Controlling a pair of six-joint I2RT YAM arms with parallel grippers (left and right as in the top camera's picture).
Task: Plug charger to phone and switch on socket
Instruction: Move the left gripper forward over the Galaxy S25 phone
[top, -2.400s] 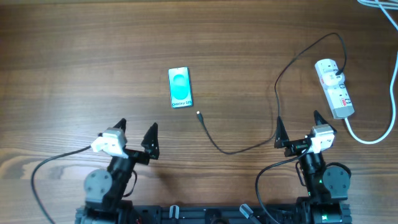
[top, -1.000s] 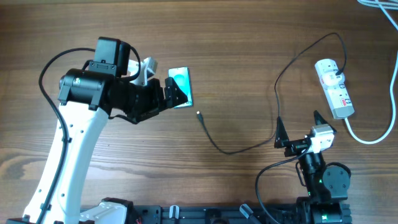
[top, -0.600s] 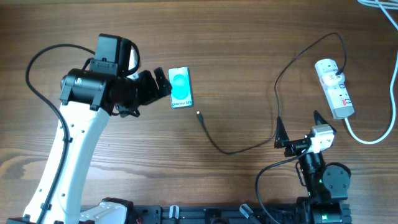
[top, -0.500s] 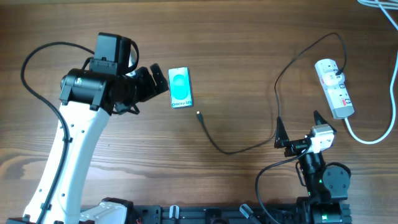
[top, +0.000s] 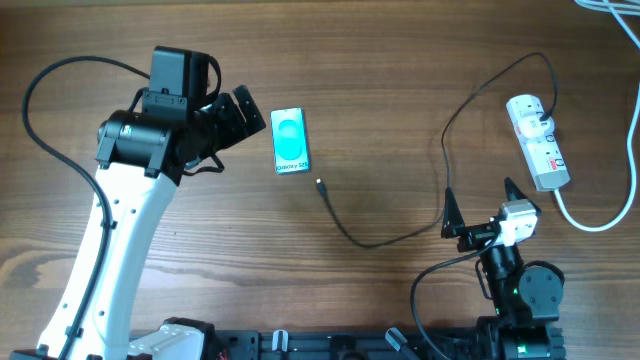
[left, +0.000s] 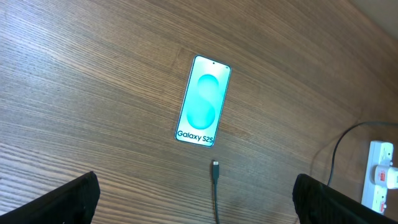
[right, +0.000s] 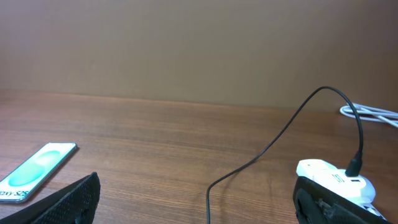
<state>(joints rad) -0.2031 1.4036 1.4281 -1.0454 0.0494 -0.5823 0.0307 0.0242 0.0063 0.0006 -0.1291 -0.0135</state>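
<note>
The phone (top: 289, 141) lies flat at the table's centre, teal screen up. It also shows as phone (left: 204, 101) and phone (right: 34, 165). The charger (top: 380, 242) is a thin black cable. Its metal-tipped connector (top: 319, 184) lies just below and right of the phone, apart from it. Its black plug (top: 545, 122) sits in the white socket (top: 537, 142) at the right. My left gripper (top: 238, 116) hovers open just left of the phone, empty, its fingertips (left: 68, 200) wide apart. My right gripper (top: 480, 200) stands open and empty near the front edge, left of the socket (right: 336, 174).
A thick white cord (top: 590, 215) loops from the socket off the right edge and another white cord (right: 370, 114) lies at the far right. The charger cable (right: 280, 140) arcs across the table between my right gripper and the socket. The table is bare wood.
My left arm came up from rest to the phone. Over the last second its gripper turned downward. The right arm, phone and cable have not moved.
</note>
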